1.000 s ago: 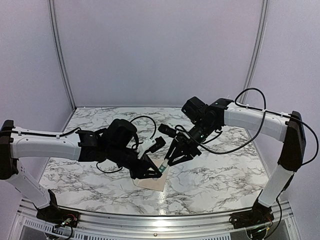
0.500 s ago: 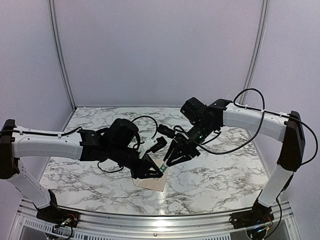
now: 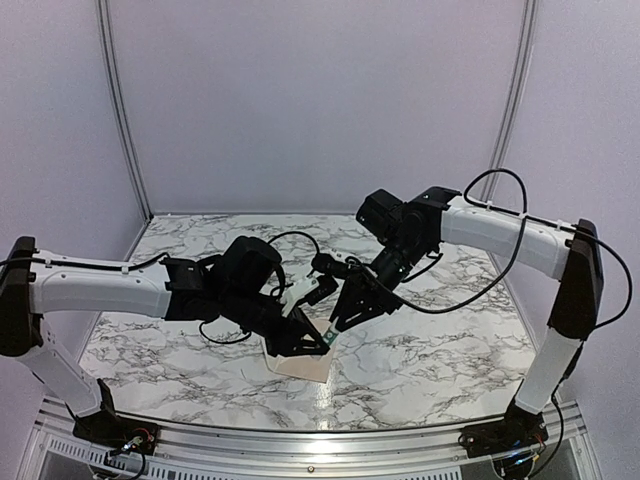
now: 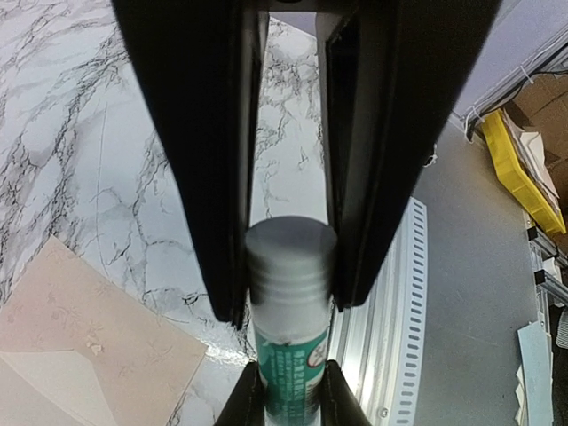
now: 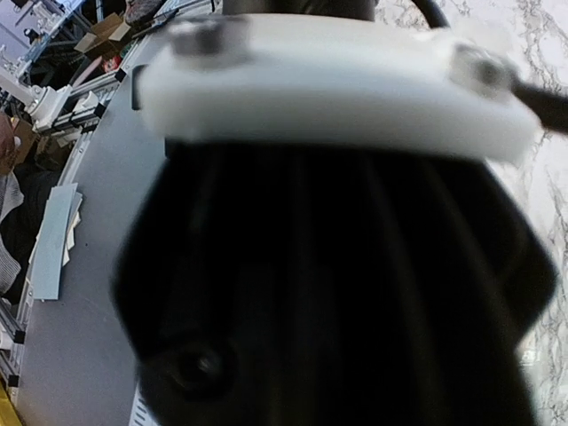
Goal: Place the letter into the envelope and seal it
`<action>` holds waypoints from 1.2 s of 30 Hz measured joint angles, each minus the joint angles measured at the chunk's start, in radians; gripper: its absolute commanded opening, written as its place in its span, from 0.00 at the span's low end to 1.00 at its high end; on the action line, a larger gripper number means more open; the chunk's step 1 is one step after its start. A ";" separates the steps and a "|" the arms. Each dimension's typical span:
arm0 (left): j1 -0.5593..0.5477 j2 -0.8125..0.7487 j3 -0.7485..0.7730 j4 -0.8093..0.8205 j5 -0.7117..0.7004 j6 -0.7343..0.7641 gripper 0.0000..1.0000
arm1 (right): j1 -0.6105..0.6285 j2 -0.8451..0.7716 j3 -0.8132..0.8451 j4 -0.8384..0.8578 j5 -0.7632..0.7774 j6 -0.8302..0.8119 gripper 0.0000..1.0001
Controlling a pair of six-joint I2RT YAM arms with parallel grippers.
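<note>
The envelope (image 3: 300, 366) lies flat on the marble table at the front middle; in the left wrist view it (image 4: 106, 342) shows as pale peach-beige paper with diagonal fold lines at the lower left. I cannot make out the letter as a separate sheet. My left gripper (image 3: 317, 345) (image 4: 284, 297) is shut on the green-labelled body of a glue stick (image 3: 327, 335) (image 4: 288, 377), held well above the envelope's right edge. My right gripper (image 3: 336, 321) meets it from the right. Its fingers (image 4: 241, 404) clasp the white ribbed end.
The right wrist view is filled by the left arm's black and white wrist housing (image 5: 337, 222). The table's metal front rail (image 4: 390, 293) runs just beyond the glue stick. Black cables (image 3: 300, 245) loop over both arms.
The right arm has shifted slightly left and up, keeping its gripper at the glue stick. The left gripper and the envelope have stayed about where they were.
</note>
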 measured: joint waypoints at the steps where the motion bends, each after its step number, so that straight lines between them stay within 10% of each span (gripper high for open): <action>1: 0.000 0.005 0.005 0.003 0.004 0.003 0.00 | 0.000 0.002 0.018 -0.024 0.017 -0.023 0.00; 19: -0.003 0.051 0.011 -0.095 0.002 0.036 0.00 | -0.169 0.047 0.222 -0.192 -0.002 -0.114 0.00; 36: 0.004 -0.019 -0.019 -0.125 -0.053 0.049 0.00 | -0.337 -0.051 -0.208 0.183 0.464 0.140 0.00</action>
